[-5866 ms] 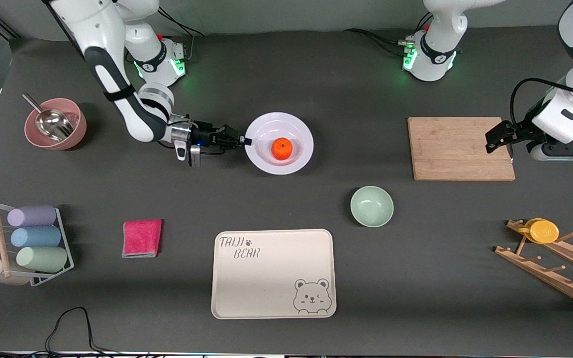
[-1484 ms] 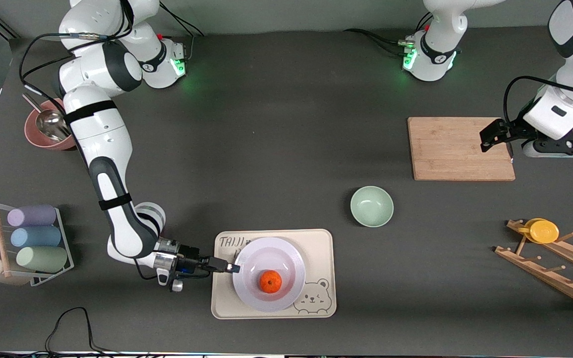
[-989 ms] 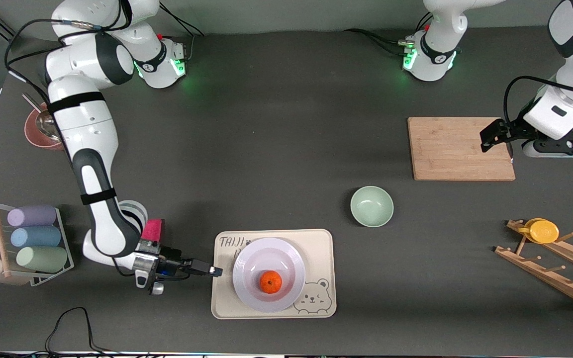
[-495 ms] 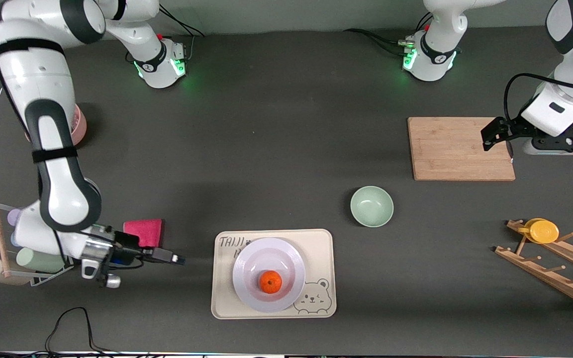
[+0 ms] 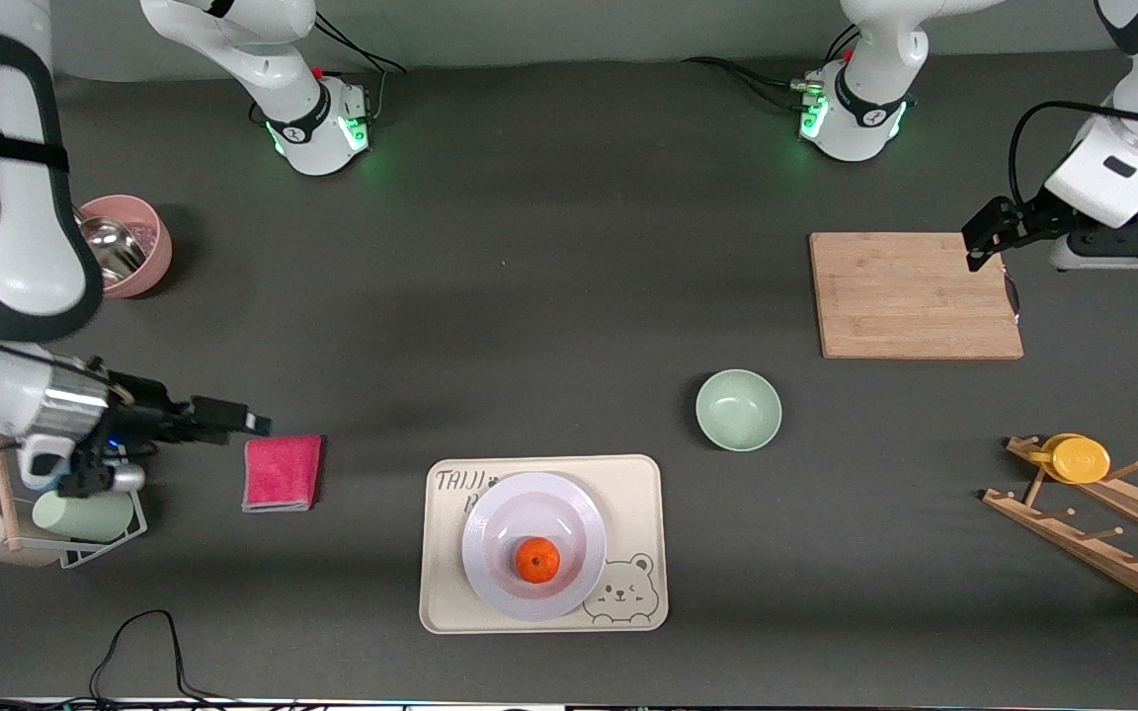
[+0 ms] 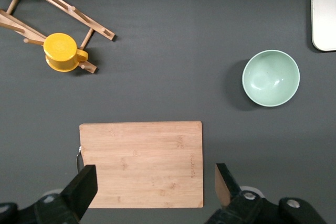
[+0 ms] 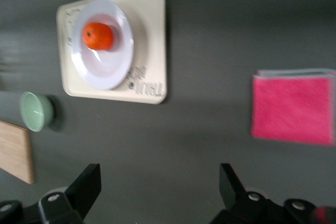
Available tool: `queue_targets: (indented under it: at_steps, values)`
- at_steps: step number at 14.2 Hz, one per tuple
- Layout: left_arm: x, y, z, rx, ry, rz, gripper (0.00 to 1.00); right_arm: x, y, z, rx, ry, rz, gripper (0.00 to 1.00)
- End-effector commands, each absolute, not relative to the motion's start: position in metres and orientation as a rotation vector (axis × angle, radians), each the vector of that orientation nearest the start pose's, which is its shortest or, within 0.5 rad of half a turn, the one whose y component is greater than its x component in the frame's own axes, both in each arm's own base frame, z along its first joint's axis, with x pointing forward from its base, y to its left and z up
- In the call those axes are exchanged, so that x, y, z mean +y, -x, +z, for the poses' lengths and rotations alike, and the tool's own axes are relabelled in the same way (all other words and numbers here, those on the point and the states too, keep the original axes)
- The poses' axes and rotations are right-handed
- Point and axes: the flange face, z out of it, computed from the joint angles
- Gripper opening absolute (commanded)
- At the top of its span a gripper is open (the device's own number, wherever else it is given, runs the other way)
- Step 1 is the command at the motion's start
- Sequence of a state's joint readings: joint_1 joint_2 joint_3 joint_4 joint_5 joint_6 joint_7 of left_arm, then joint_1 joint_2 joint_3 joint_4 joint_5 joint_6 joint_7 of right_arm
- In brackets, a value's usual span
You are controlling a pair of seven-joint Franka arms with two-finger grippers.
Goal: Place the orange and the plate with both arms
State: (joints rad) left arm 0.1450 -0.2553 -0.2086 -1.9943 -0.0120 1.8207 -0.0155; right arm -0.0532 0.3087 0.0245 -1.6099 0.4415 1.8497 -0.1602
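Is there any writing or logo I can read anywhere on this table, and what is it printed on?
What looks like "TAIJI", and a second word I can't make out: printed with a small paw mark in a corner of the cream tray; the plate covers part of the second word.
A winking bear face, a picture and not text, sits in the tray's other printed corner.
The same tray lettering shows in the right wrist view but is too blurred to read.
No other readable text on the table.

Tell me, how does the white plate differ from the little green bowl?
The plate is wider, shallower and glossy white; the mint-green bowl is smaller and deeper. The plate sits on the cream bear-print tray and carries the orange; the bowl stands empty on the bare table, farther from the front camera. Both are round, and neither gripper touches them.
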Motion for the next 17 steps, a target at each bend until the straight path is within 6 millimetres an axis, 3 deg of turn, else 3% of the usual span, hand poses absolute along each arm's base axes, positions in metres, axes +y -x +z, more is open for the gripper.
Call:
queue_targets:
  at_steps: [1,4,8,12,17]
  values:
    - [-0.041,-0.482,0.58,0.084,3.097,-0.106,1.0,0.004,-0.612,0.499,0.037,2.864,0.079,1.0]
    - [-0.045,-0.477,0.598,0.09,3.096,-0.07,1.0,-0.024,-0.602,0.532,0.062,2.988,0.126,1.0]
    - [-0.044,-0.478,0.597,0.088,3.099,-0.063,1.0,-0.035,-0.58,0.59,0.06,3.107,0.105,1.0]
    - [-0.041,-0.475,0.599,0.09,3.099,-0.046,1.0,-0.041,-0.573,0.595,0.07,3.13,0.086,1.0]
    - [-0.042,-0.476,0.605,0.093,3.1,-0.065,1.0,-0.03,-0.577,0.592,0.046,3.137,0.072,1.0]
